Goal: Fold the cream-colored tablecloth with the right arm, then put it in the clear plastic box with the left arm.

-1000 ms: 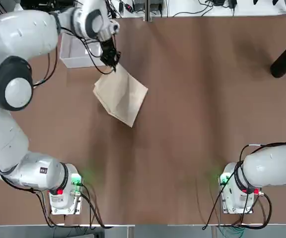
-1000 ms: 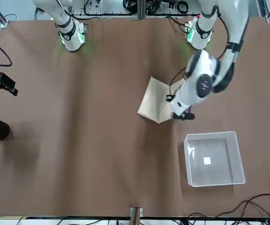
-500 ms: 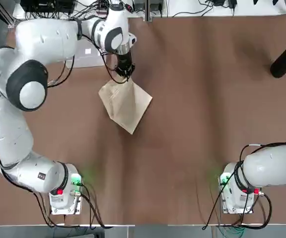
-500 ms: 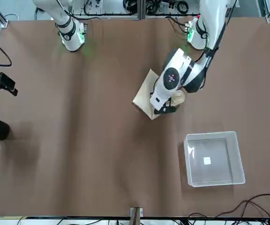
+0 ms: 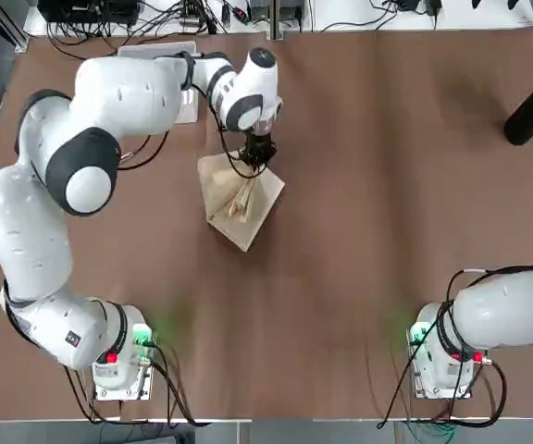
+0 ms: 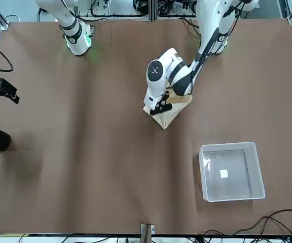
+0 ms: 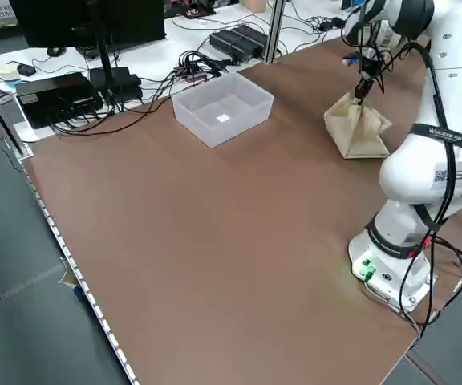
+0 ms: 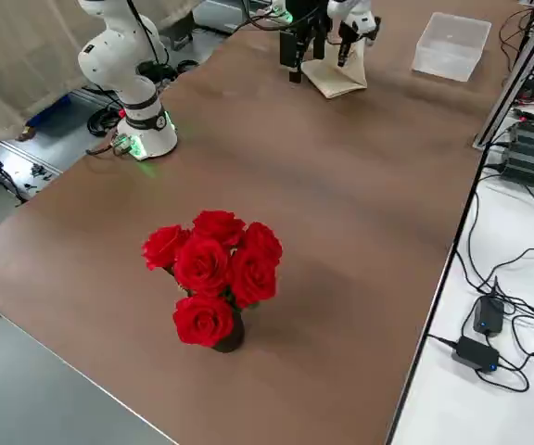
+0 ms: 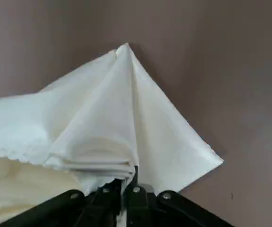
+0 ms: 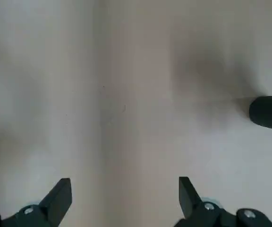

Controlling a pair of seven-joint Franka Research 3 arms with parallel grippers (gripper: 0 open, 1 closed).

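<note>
Neither job looks finished yet, at least from where I'm standing: the folding is still under way, and the cream-colored tablecloth (image 9: 98,127) is down to a small layered bundle, though it's pretty bunched up where it's being held, so I wouldn't call it neat. It's outside the clear plastic box (image 6: 232,174), over on the side nearer the robot's bases and a bit toward the robot's right. The left gripper (image 9: 125,182) is there too, clamped on the cloth with the fabric pinched between its fingers. Can't tell if the bottom corner is touching the table (image 6: 100,177) or just hanging above it. The right gripper (image 10: 125,182) is spread open with nothing in it, parked well off to the robot's right of the box, and I'd guess its part is over. Box has no cloth in it, and what's next is laying the held edge down on the table, away from the box, and letting go. My worry for the box step later would be a loose corner catching on the rim, because that fold could easily flop open on the way
</note>
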